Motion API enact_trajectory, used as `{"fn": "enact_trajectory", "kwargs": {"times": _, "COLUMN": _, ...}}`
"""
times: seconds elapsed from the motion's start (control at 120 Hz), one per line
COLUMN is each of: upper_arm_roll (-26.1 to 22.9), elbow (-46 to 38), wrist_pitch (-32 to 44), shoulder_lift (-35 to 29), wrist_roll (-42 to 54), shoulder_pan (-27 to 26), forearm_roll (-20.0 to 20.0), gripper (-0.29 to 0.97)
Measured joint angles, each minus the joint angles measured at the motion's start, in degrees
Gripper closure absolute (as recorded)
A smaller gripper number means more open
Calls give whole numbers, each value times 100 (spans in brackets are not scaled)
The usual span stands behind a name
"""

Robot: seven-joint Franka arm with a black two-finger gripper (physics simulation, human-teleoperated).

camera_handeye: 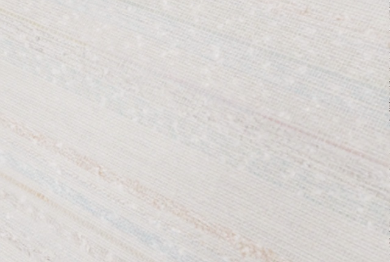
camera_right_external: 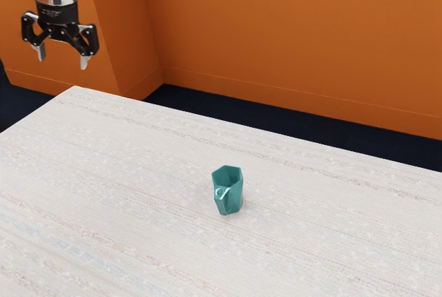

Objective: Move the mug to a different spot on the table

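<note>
Teal against a pale weave, the mug [camera_right_external: 227, 190] stands near the middle of the table [camera_right_external: 103, 173] in the exterior view, well apart from the black gripper [camera_right_external: 62, 57], which hangs high at the exterior view's upper left, over the table's far corner. Its jaws are spread wide and hold nothing, a stance that suits an approach not yet begun: open and raised, the hand can travel over the mug and come down around it without knocking it. The mug sits upright on its base, mouth up, its long axis running near vertical, its faceted sides narrowing a little toward the bottom. Its small handle [camera_right_external: 221, 193] faces the camera and slightly toward the exterior view's left, roughly the side from which the arm would come. Bare table lies on every side of the mug, so any spot looks free for setting it down. Orange walls [camera_right_external: 290, 27] and a dark floor [camera_right_external: 311, 128] back the scene.

From the wrist view, the hand looks straight down on the table [camera_handeye: 195, 116], its pale threads streaked faintly with pink and blue, which fits a gripper parked above bare tabletop, away from the mug.
</note>
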Motion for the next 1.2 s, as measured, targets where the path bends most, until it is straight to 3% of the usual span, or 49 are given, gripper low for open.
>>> {"fn": "enact_trajectory", "kwargs": {"times": 0.158, "upper_arm_roll": -155, "elbow": -42, "wrist_pitch": 30, "shoulder_lift": -9, "wrist_roll": -1, "shoulder_pan": -62, "forearm_roll": 35, "gripper": 0}}
{"fn": "enact_trajectory", "kwargs": {"times": 0.292, "upper_arm_roll": -236, "elbow": -302, "wrist_pitch": 303, "shoulder_lift": 220, "wrist_roll": -57, "shoulder_pan": -597, "forearm_roll": -77, "gripper": 0}}
{"fn": "enact_trajectory", "kwargs": {"times": 0.508, "upper_arm_roll": -294, "elbow": -1239, "wrist_pitch": 1416, "shoulder_lift": 802, "wrist_roll": -429, "shoulder_pan": -1384, "forearm_roll": -583, "gripper": 0}}
{"fn": "enact_trajectory", "kwargs": {"times": 0.733, "upper_arm_roll": -300, "elbow": -1860, "wrist_pitch": 2356, "shoulder_lift": 1216, "wrist_roll": -732, "shoulder_pan": -779, "forearm_roll": -876, "gripper": 0}}
{"fn": "enact_trajectory", "kwargs": {"times": 1.2, "upper_arm_roll": -427, "elbow": -1913, "wrist_pitch": 3458, "shoulder_lift": 1857, "wrist_roll": -786, "shoulder_pan": -1211, "forearm_roll": -1013, "gripper": 0}}
